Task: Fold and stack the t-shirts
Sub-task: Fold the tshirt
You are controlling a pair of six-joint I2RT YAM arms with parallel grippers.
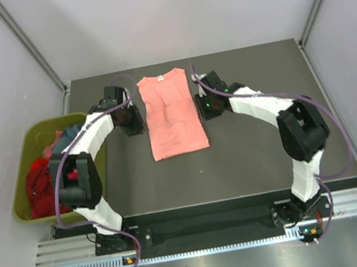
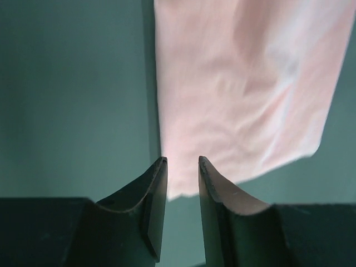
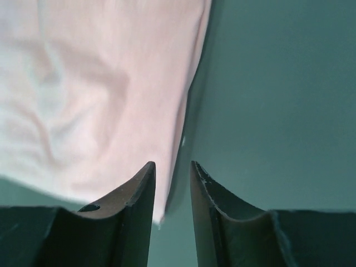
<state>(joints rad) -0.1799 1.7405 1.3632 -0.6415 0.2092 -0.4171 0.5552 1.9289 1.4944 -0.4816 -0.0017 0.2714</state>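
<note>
A salmon-pink t-shirt [image 1: 172, 117] lies flat on the dark table, folded into a long narrow strip with the collar at the far end. My left gripper [image 1: 134, 124] hovers at its left edge and my right gripper [image 1: 203, 107] at its right edge. In the left wrist view the left gripper [image 2: 182, 161] is open by a narrow gap, with the near corner of the shirt [image 2: 239, 83] below it. In the right wrist view the right gripper [image 3: 172, 164] is open by a narrow gap over the shirt's edge [image 3: 100, 83]. Neither gripper holds anything.
An olive-green bin [image 1: 20, 180] stands at the table's left side and holds a heap of shirts, red [image 1: 39, 184] in front, with pinkish and teal-blue [image 1: 72, 131] cloth behind. Grey walls enclose the table on three sides.
</note>
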